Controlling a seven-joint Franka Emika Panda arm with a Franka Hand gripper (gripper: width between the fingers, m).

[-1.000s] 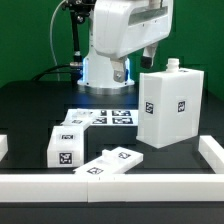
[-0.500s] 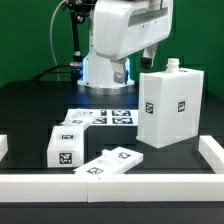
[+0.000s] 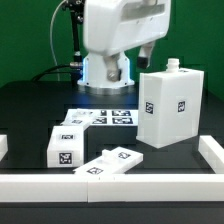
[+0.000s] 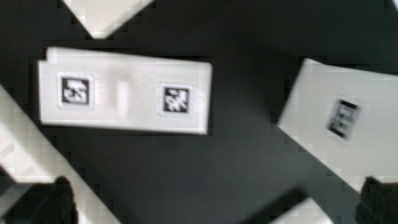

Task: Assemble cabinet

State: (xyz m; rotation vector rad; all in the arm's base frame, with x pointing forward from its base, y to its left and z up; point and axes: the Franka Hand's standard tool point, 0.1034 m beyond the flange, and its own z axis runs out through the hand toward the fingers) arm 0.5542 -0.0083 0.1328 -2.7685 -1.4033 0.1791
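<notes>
The cabinet box point(image 3: 165, 105), white with black-and-white tags and a small peg on top, stands upright at the exterior view's right. A long white tagged piece point(image 3: 72, 142) and a flat tagged panel point(image 3: 110, 162) lie in front of it. My gripper point(image 3: 128, 68) hangs well above the table, behind these parts. In the wrist view the gripper point(image 4: 210, 205) is open, its dark fingertips point(image 4: 39, 205) far apart with black table and parts of white pieces between them. Below it lie a white panel with two tags point(image 4: 125, 92) and another white tagged piece point(image 4: 347, 110).
The marker board point(image 3: 100, 116) lies flat on the black table behind the loose pieces. Long white border rails run along the front point(image 3: 110, 187) and the exterior view's right point(image 3: 211, 152). The arm's base stands at the back.
The arm's white hand has shifted a little toward the exterior view's left. The parts on the table have not moved and the gripper stays open.
</notes>
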